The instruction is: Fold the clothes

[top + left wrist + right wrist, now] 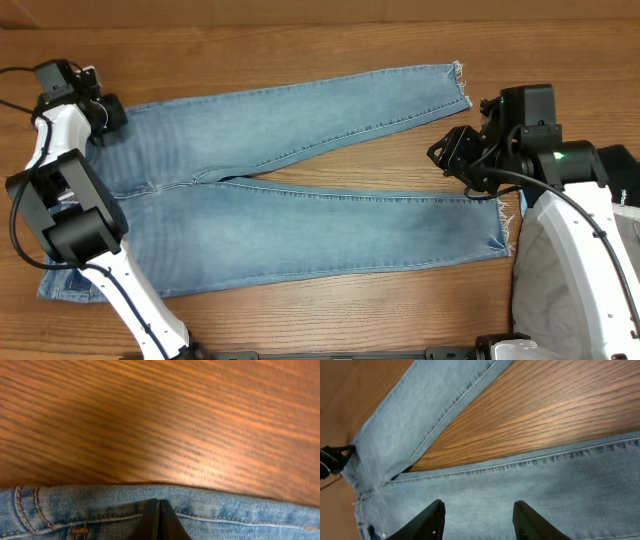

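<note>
Foremost, left fingers: closed, pinching waistband of jeans. Jeans: flat on bench, 2 legs running from left fingers toward right fingers. These: open, 1 leg beneath.

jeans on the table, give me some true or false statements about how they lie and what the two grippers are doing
1. The jeans lie unfolded, with the legs pointing toward the right arm's side. True.
2. The left gripper is open over bare wood. False: it is shut on the jeans' waistband.
3. The right gripper is open above a leg and grips nothing. True.
4. One leg lies stacked on the other. False: the legs spread apart, with a wedge of bare table between them.
5. The hems are frayed. True.
</note>
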Robot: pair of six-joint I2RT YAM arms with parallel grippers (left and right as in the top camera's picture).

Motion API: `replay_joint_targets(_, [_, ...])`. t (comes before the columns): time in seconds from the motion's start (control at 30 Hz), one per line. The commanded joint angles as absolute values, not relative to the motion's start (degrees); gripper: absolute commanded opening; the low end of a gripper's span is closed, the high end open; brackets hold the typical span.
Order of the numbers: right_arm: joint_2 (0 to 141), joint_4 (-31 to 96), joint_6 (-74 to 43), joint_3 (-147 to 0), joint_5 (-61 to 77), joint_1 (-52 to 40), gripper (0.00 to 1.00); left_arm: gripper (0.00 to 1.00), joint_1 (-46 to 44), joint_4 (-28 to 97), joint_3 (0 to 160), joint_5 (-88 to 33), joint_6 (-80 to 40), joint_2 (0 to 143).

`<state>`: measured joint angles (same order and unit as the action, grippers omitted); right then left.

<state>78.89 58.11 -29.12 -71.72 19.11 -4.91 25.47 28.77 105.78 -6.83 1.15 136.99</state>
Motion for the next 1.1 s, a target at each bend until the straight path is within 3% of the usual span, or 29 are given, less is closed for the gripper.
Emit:
replay_joint_targets(0.0, [77.9, 58.3, -28.8, -72.3, 16.9, -6.1, 0.49, 0.07, 24.3, 33.2, 112.0, -8.8, -2.6, 141.8])
replay_joint_targets(0.07, [77.9, 58.5, -28.7, -72.3, 15.3, -6.2, 0.5, 0.09, 24.0, 39.0, 118.5, -8.9, -2.2, 141.8])
replay_joint_targets(0.2, [77.9, 58.8, -28.7, -72.3, 11.4, -6.0, 0.55, 0.27, 24.3, 54.8, 135.7, -8.4, 0.4, 141.1])
replay_joint_targets(0.4, [77.9, 58.8, -28.7, -72.3, 9.1, -6.0, 0.59, 0.38, 26.5, 71.2, 150.5, -7.6, 0.5, 132.6])
replay_joint_targets(0.5, [77.9, 59.4, -28.8, -72.3, 6.4, -5.2, 0.62, 0.41, 27.1, 78.8, 150.6, -6.3, 2.2, 125.6])
replay_joint_targets(0.63, [77.9, 62.1, -33.1, -72.3, 6.3, 0.8, 0.77, 0.47, 28.3, 87.3, 150.6, -5.7, 1.9, 116.9])
replay_joint_targets(0.83, [80.9, 66.0, -28.5, -72.3, 7.7, 12.7, 0.81, 0.49, 34.0, 96.8, 149.8, -5.7, -1.1, 106.5])
replay_joint_targets(1.07, [90.0, 68.8, -26.5, -67.9, 7.4, 15.5, 0.86, 0.56, 37.5, 96.8, 135.4, -4.2, -2.8, 98.2])
